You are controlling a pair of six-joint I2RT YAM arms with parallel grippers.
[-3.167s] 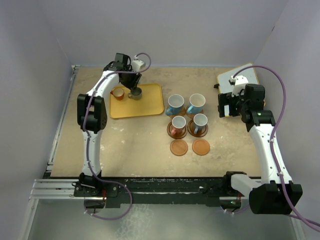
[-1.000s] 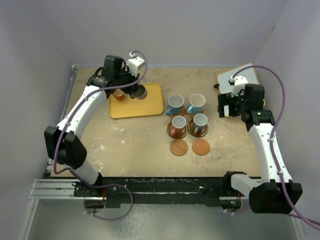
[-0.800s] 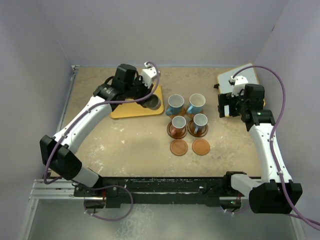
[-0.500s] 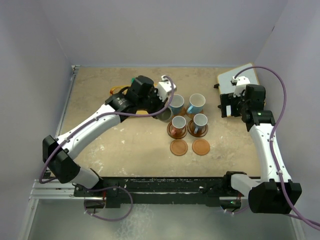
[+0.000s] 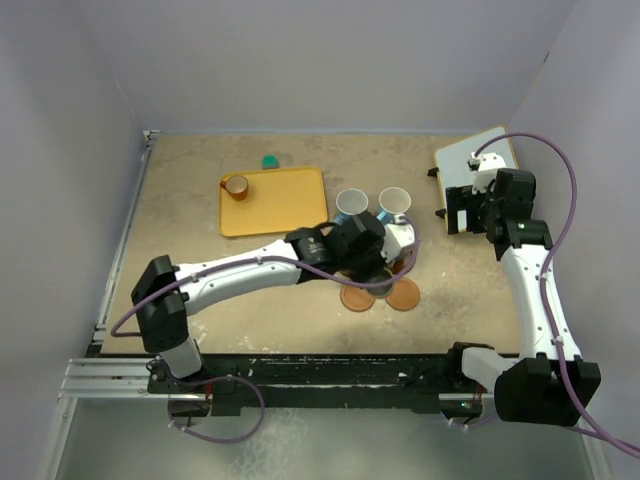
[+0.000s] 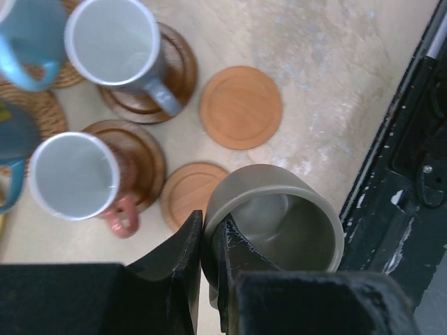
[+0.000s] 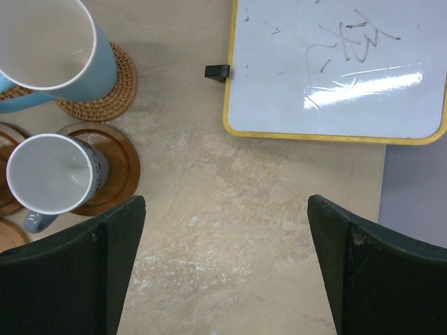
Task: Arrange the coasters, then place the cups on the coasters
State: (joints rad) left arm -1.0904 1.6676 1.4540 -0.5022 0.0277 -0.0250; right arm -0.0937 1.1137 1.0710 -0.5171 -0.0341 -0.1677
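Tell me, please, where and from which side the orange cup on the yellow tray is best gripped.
Probably the rim wall, from straight above, one finger inside and one outside: the orange cup stands upright, mouth open, in the yellow tray's far left corner.

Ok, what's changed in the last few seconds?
The left hand, shut on the rim of the grey cup, has carried it off the yellow tray, rightward and nearer, over by the two bare coasters. Unchanged: the orange cup on the tray, the four cups on coasters, the open right hand.
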